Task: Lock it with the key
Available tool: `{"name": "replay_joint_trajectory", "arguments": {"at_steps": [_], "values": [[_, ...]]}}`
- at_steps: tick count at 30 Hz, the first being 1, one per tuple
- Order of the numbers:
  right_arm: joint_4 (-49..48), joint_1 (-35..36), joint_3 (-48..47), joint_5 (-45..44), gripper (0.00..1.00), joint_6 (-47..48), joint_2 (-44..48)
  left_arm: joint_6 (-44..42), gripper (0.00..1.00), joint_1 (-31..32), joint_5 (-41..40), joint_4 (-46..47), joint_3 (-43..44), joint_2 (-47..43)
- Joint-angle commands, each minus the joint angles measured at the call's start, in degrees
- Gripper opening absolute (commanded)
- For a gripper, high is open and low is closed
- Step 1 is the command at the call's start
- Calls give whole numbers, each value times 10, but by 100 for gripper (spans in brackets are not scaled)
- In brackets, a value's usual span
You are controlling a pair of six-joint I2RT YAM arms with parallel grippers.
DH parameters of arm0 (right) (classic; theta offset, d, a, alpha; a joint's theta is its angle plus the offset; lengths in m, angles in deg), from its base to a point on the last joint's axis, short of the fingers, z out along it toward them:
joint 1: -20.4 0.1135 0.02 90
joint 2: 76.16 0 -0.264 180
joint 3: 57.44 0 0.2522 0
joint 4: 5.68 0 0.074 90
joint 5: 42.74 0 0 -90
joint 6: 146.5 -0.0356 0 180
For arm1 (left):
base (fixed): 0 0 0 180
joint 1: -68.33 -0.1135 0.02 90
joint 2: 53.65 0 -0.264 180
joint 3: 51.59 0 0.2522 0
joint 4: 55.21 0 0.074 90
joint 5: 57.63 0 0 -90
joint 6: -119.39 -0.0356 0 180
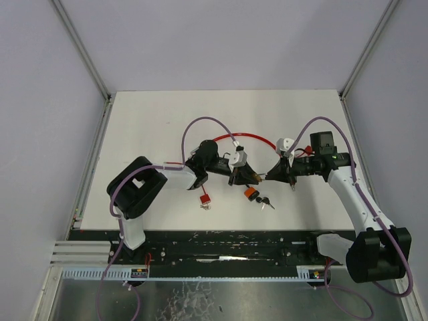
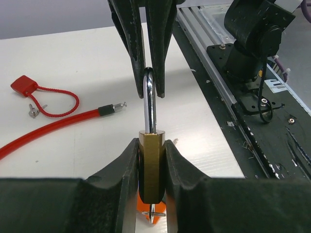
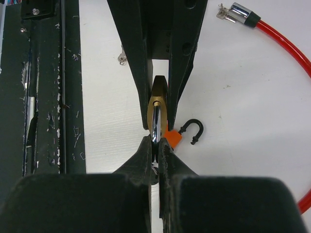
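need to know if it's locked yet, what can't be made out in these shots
1. Keyhole of the brass padlock: in the left wrist view it is sunk between the left pincer fingers, and no view shows it.
2. Whether the shackle is latched: both wrist views see it edge-on, and the right pincer clamps over it.
3. Keys on the table: in the top view they are too small to match to a lock.

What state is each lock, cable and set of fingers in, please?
Brass padlock: gripped from both ends.
Left fingers: closed on its brass body.
Right fingers: closed on its shackle.
Orange padlock: shackle open.
Red cable: end unplugged.
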Motion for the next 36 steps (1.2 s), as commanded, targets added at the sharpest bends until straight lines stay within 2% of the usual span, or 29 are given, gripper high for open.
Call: {"name": "replay_joint_trajectory", "arguments": {"at_steps": [1, 11, 27, 32, 36], "values": [[-53, 23, 9, 19, 0, -24, -8, 24, 0, 1, -1, 80, -12, -10], [-156, 50, 49, 5, 0, -100, -17, 45, 0, 2, -26, 149, -33, -12], [-204, 94, 66, -22, 0, -123, -62, 48, 0, 9, -54, 213, -47, -2], [-210, 116, 69, -37, 0, -125, -82, 73, 0, 7, -75, 243, -51, 0], [-246, 135, 73, -41, 0, -163, -101, 81, 0, 7, -96, 275, -60, 2]]}}
